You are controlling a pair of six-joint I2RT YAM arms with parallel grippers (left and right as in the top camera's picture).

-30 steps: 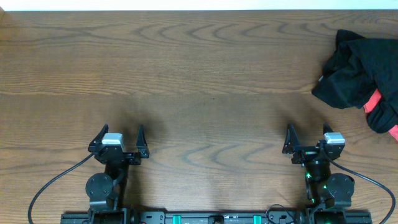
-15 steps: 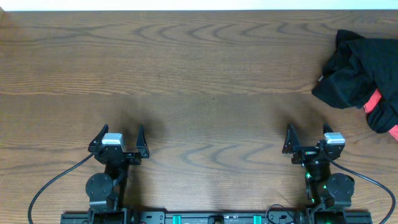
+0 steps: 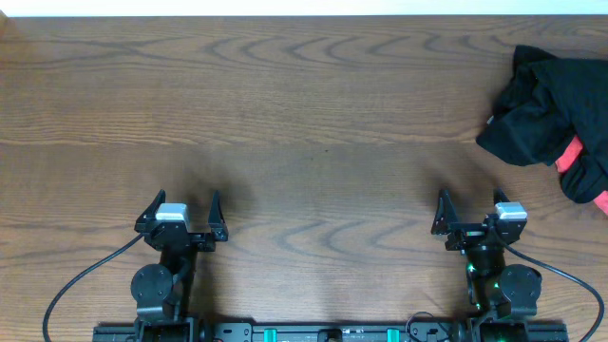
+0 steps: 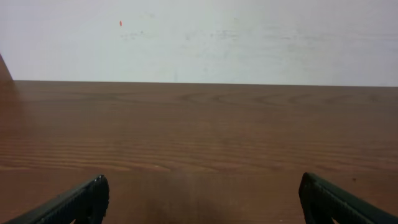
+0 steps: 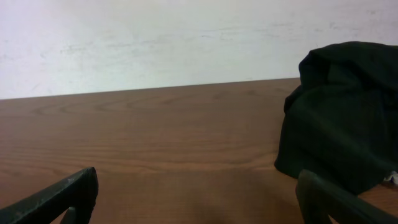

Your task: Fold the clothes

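A crumpled black garment (image 3: 551,114) with a red-pink patch lies bunched at the far right of the wooden table, partly cut off by the frame edge. It also shows in the right wrist view (image 5: 339,112) as a dark heap ahead on the right. My left gripper (image 3: 182,211) is open and empty near the front edge on the left; only bare wood lies between its fingertips (image 4: 199,196). My right gripper (image 3: 470,209) is open and empty near the front edge on the right (image 5: 199,196), well short of the garment.
The brown wooden table (image 3: 304,114) ends at a white wall (image 4: 199,37) at the back. Black cables (image 3: 66,285) run from both grippers, curving outward to the front edge.
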